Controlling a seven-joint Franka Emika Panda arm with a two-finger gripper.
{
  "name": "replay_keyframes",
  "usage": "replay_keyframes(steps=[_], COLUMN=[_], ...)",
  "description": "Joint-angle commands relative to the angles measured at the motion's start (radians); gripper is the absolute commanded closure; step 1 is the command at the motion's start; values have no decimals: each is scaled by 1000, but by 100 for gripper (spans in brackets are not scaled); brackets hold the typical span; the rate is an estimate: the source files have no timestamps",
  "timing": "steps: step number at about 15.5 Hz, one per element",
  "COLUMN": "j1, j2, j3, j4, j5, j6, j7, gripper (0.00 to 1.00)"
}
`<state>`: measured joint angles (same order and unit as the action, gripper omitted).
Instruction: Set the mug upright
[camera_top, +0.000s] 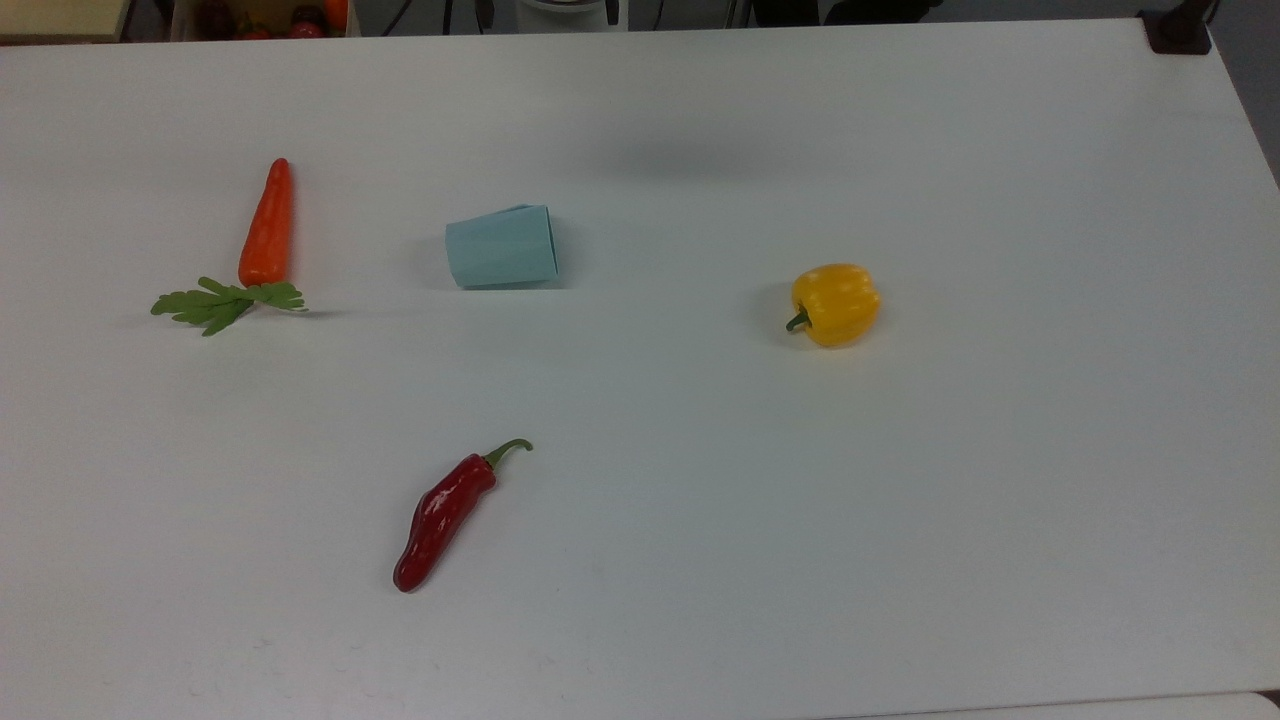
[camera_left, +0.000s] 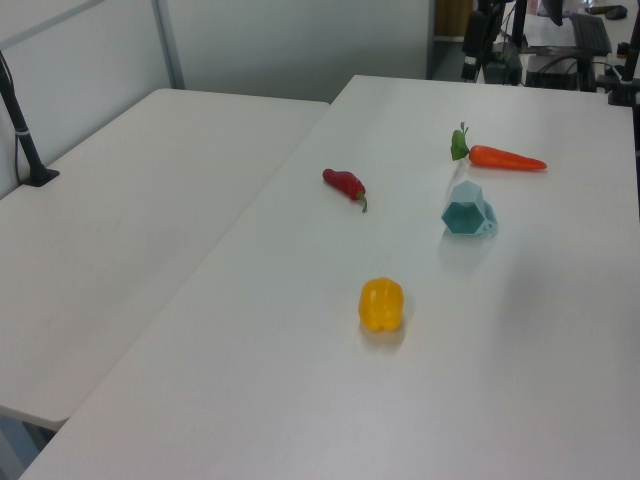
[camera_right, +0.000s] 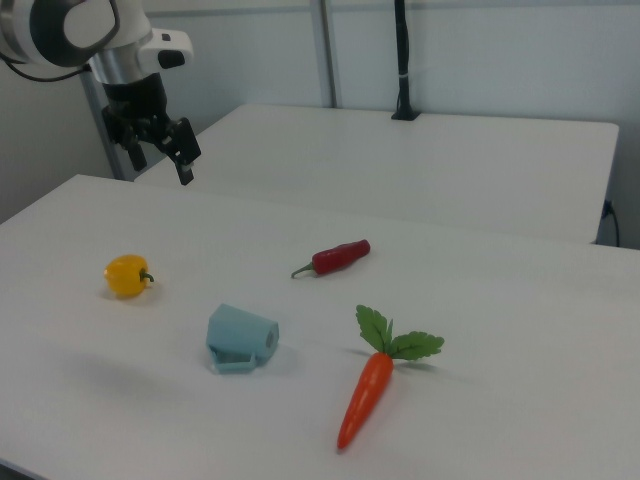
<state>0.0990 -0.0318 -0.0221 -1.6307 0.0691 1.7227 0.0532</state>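
The pale blue-green faceted mug lies on its side on the white table, between the carrot and the yellow pepper. In the left view the mug shows its dark hexagonal mouth toward the camera. The right view has the mug tipped over near the table's middle. My gripper hangs high up, at the upper left in the right view, well away from the mug. It is open, with nothing between its fingers.
A carrot with green leaves lies at the top view's left. A red chili lies toward the near edge, and a yellow pepper sits to the right. A second white table adjoins in the left view.
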Motion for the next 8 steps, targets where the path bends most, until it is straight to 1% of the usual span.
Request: replay_keyframes(steps=[1,3,4,6,8], j1=[41,41,42,41,42], j2=[-13,-5,3,12,10], j3=[19,56,73,114,132], j4=[-58,-81,-89,-118,-171], j5=[-90,-146,-185,-248,-285], j6=[15,24,26,31,76], j7=[11,83,105,111,112], gripper=[0,0,0,0,0])
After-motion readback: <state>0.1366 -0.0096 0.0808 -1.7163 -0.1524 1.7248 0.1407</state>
